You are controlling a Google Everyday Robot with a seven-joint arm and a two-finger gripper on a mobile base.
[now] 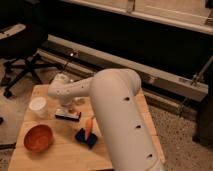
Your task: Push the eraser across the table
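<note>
The eraser, a flat black block with a white top, lies on the bamboo table left of centre, between the white cup and the carrot. My gripper hangs down from the white arm, just behind the eraser and right at its far edge. The large white forearm covers the right half of the table.
A white cup stands left of the eraser. An orange bowl sits at the front left. An orange carrot lies on a blue square block in front of the eraser. An office chair stands beyond the table's left side.
</note>
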